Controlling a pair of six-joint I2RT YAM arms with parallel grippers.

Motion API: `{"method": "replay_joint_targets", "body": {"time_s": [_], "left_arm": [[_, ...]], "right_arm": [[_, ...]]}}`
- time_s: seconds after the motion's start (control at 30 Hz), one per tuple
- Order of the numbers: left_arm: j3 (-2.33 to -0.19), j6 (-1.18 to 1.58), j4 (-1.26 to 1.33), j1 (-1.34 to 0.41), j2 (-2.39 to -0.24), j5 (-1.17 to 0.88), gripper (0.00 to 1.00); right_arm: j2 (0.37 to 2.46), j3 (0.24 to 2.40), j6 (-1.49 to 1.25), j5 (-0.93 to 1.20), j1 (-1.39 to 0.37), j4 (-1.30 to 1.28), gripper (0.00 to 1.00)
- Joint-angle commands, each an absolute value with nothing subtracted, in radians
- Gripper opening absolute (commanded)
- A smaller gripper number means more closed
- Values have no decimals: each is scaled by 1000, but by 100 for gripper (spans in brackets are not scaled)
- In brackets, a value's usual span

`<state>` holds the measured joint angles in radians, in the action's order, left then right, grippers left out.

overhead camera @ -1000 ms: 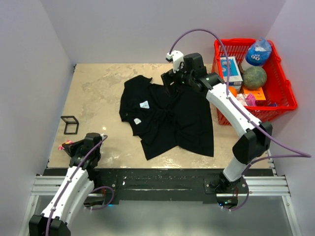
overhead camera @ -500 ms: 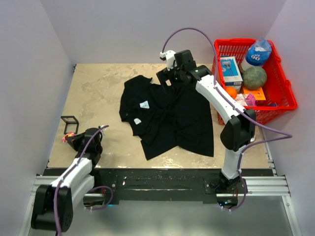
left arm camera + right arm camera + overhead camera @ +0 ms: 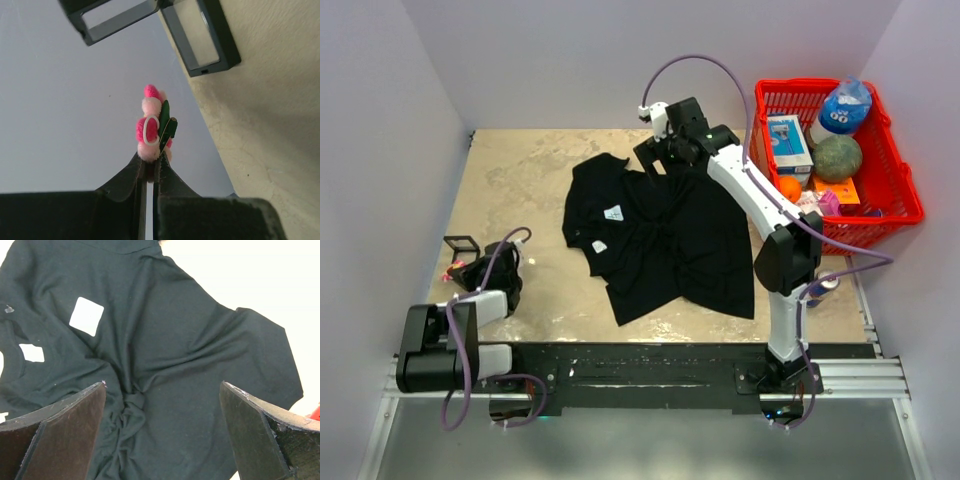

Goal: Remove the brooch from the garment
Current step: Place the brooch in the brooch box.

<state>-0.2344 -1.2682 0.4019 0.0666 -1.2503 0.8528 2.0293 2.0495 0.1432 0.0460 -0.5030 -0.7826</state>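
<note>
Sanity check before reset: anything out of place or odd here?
The black fabric shirt lies crumpled, bunched at its middle. The pink beaded brooch is off it, pinched in the left end effector near the small black rectangular frame, far left. Nothing spilled.

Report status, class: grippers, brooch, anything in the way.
Left gripper shut on brooch, clear of garment. Right gripper open over garment. Black frame beyond brooch, not touching.
</note>
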Motion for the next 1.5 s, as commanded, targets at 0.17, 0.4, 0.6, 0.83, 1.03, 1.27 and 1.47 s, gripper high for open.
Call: {"method": "replay_joint_targets", "body": {"time_s": [0.17,0.4,0.6,0.83,1.03,1.27,1.47], "left_arm": [[-342,-1236,574,83,-1413,839,0],[-307,-1295,635,84,-1445,815,0],[-308,-1318,683,84,-1479,796,0],[-313,-1341,727,86,-1532,787,0],[-296,-1347,735,89,-1531,770,0],[-287,-1359,796,91,-1580,764,0],[-285,-1365,837,91,-1615,769,0]], "right_arm": [[2043,2138,173,11,-503,-819,99],[2039,2112,173,9,-503,-819,99],[2023,2100,172,3,-503,-816,99],[1987,2052,176,-14,-503,-815,99],[1970,2031,179,-29,-505,-813,99],[1954,2016,189,-41,-517,-810,99],[1931,1993,196,-52,-526,-810,99]]}}
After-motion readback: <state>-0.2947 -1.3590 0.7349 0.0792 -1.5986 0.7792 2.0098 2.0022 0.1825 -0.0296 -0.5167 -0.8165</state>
